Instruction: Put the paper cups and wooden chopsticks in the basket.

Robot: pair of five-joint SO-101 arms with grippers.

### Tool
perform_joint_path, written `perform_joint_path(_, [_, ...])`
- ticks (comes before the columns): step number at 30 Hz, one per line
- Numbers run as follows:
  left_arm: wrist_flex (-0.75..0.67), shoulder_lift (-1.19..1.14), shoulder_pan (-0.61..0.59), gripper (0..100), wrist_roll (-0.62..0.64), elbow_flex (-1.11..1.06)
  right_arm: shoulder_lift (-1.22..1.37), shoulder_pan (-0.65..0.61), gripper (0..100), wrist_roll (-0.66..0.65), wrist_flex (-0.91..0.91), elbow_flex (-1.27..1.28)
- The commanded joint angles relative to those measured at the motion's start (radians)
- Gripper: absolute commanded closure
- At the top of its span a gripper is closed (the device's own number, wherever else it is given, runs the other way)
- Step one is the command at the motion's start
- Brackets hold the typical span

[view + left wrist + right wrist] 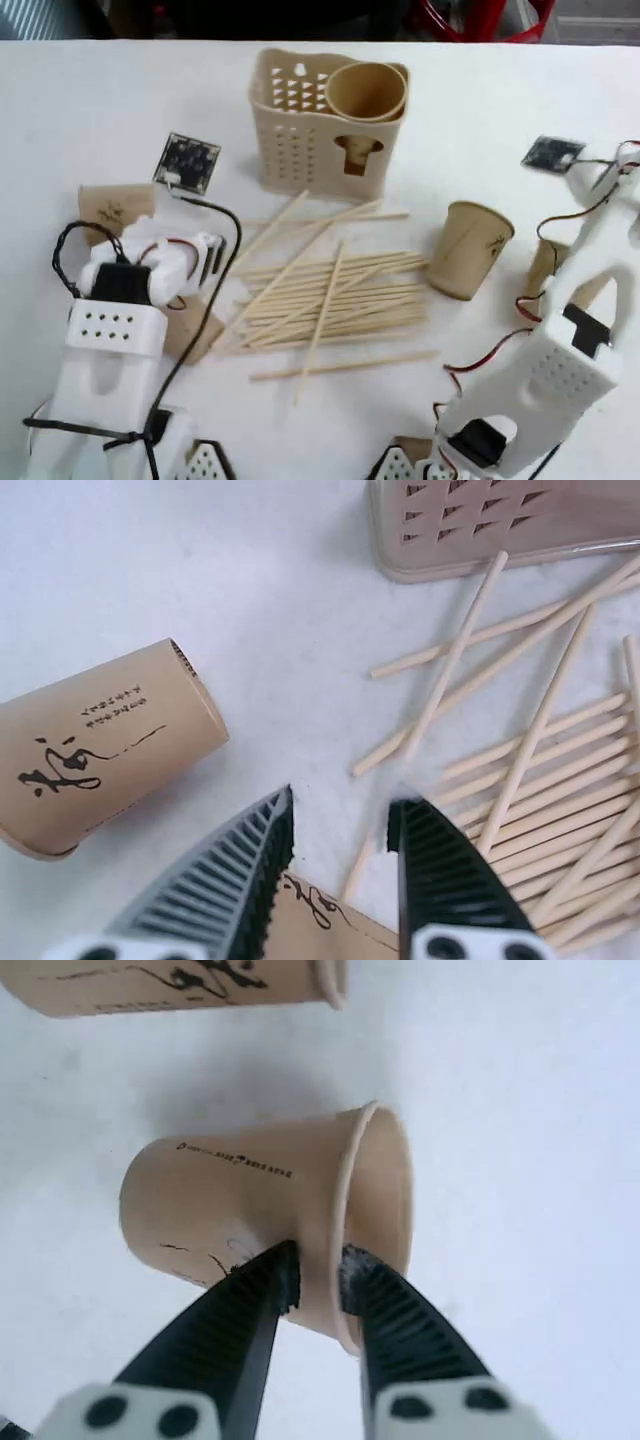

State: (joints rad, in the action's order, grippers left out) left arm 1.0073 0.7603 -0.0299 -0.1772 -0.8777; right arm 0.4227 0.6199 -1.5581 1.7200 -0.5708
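**Right jaws pinch a cup, left jaws hang open over another**

One cup stands in the basket at the far side of the table. The chopsticks lie in a loose heap just in front of the basket. All of them are out on the table, and a few lie crossed over the rest.

The right gripper is clamped on the right cup, which lies on its side. The jaws pinch its wall just by the rim. Near it lies the middle cup, also tipped over, between the right arm and the heap.

The left gripper has its jaws spread apart and holds nothing. It hangs above the near cup, which lies by the end of the heap. The left cup rests on its side close by, apart from the chopsticks.
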Motion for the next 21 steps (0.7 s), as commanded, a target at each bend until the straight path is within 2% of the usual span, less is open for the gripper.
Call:
perform_joint_path(1, [-0.023,0.025,0.001,83,-0.006,0.003,-0.14,0.021,98.1,0.084,-0.001,-0.095])
perform_joint_path(6, [-0.023,0.025,0.001,83,-0.006,0.003,-0.321,0.022,98.1,0.25,-0.002,-0.098])
perform_joint_path(11, [-0.023,0.027,0.001,83,-0.006,0.003,-0.361,0.004,98.1,0.45,-0.058,0.017])
perform_joint_path(19, [-0.023,0.027,0.002,83,-0.006,0.0,-0.398,0.007,98.1,0.563,-0.269,0.298])
perform_joint_path(21, [-0.023,0.027,0.002,83,-0.006,-0.002,-0.435,-0.001,98.1,0.537,-0.289,0.373])
